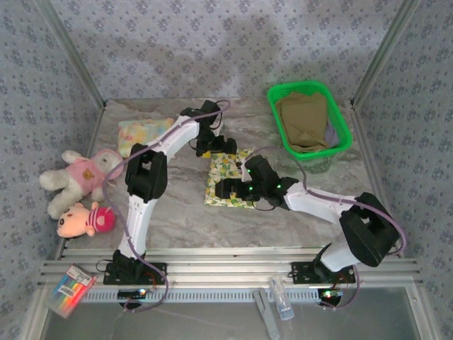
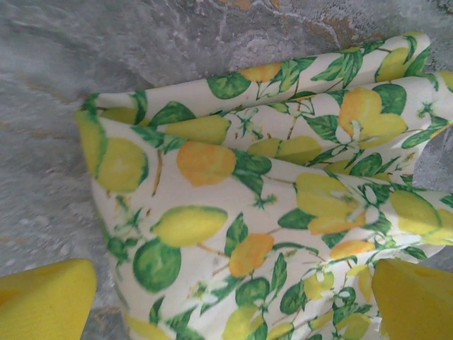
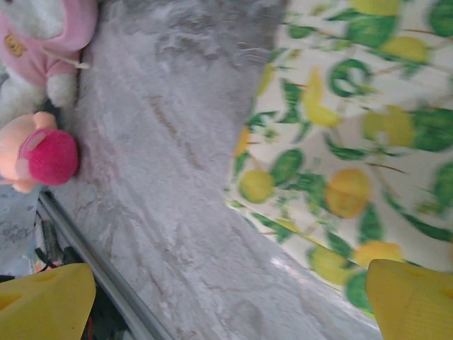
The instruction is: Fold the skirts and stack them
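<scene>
Folded in layers mid-surface (image 1: 177, 212): the lemon-print skirt (image 1: 231, 170), with the left gripper (image 1: 214, 150) above its far edge and the right gripper (image 1: 225, 190) above its near-left part, both sets of jaws spread wide, holding nothing. Elsewhere: pale yellow skirt (image 1: 145, 133) folded at far left, olive-khaki skirt (image 1: 303, 120) in the green basket (image 1: 277, 106) at far right, lavender skirt (image 1: 333, 132) peeking out beside it. Print on the marker pack (image 1: 71, 289) too small to read
</scene>
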